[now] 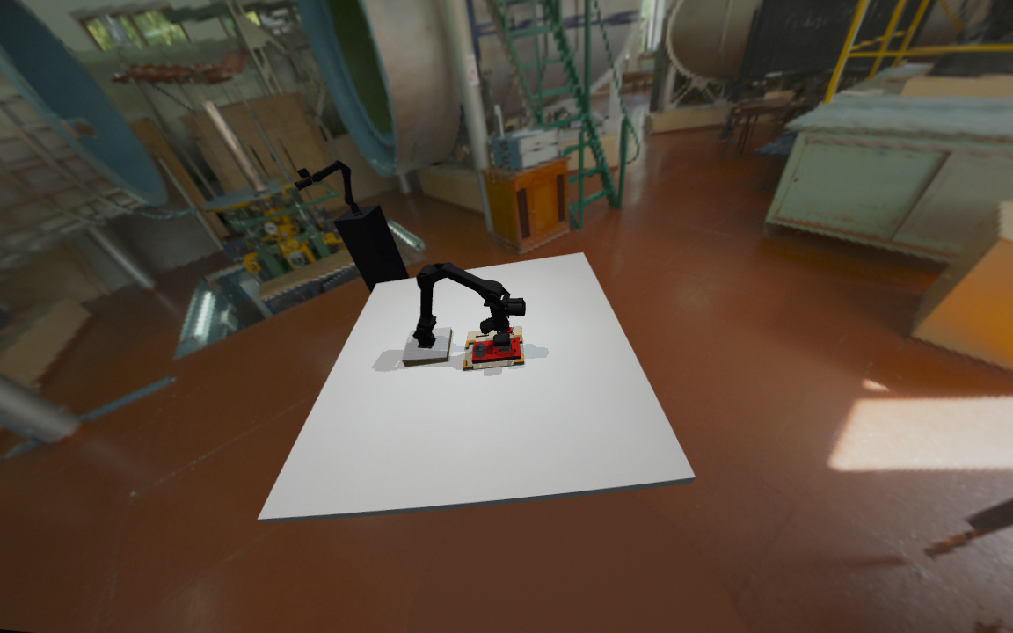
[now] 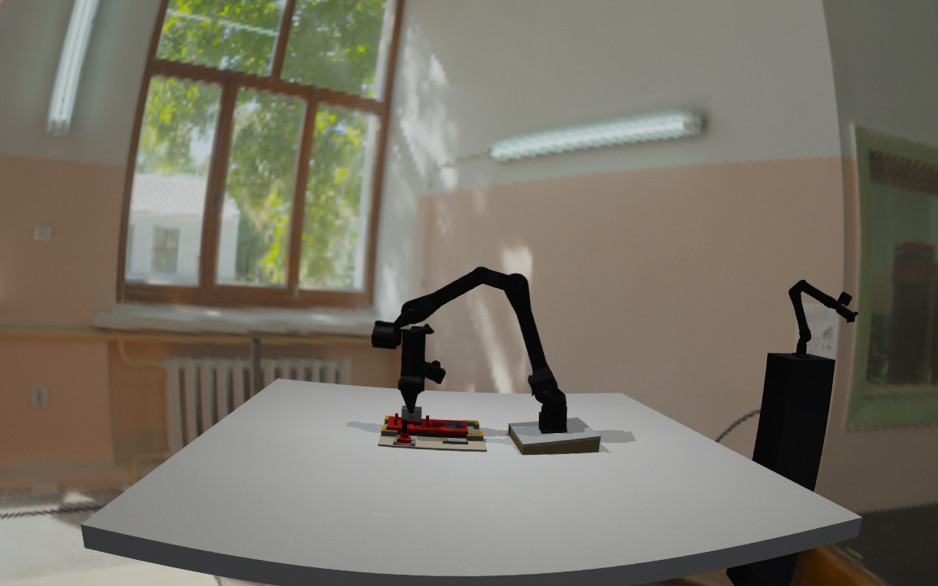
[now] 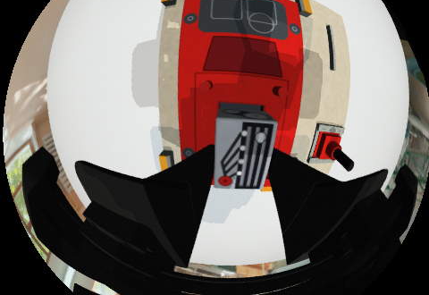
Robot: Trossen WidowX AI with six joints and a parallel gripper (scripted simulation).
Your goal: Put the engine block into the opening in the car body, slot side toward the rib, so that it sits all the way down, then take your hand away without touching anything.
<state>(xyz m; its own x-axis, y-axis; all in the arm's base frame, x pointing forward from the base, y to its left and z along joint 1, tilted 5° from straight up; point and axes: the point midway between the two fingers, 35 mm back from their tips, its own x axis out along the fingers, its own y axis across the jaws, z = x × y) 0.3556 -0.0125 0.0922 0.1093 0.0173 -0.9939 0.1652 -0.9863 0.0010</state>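
Note:
My gripper (image 3: 242,152) (image 2: 411,408) (image 1: 500,337) is shut on the grey engine block (image 3: 245,148) (image 2: 412,414), whose top face has dark slots and a red dot. It holds the block at the near end of the red car body (image 3: 239,57) (image 2: 437,426) (image 1: 494,352), low over it. The block hides part of the opening. I cannot tell whether the block touches the body. The car body lies on a beige board (image 3: 318,75) (image 2: 450,443) (image 1: 469,339) with orange corner brackets.
A small red part with a black pin (image 3: 331,148) (image 2: 405,439) sits on the board beside the car body. The arm's grey base plate (image 1: 425,352) (image 2: 556,439) lies close by. A black pillar with a second small arm (image 2: 793,415) (image 1: 368,243) stands at the table's edge.

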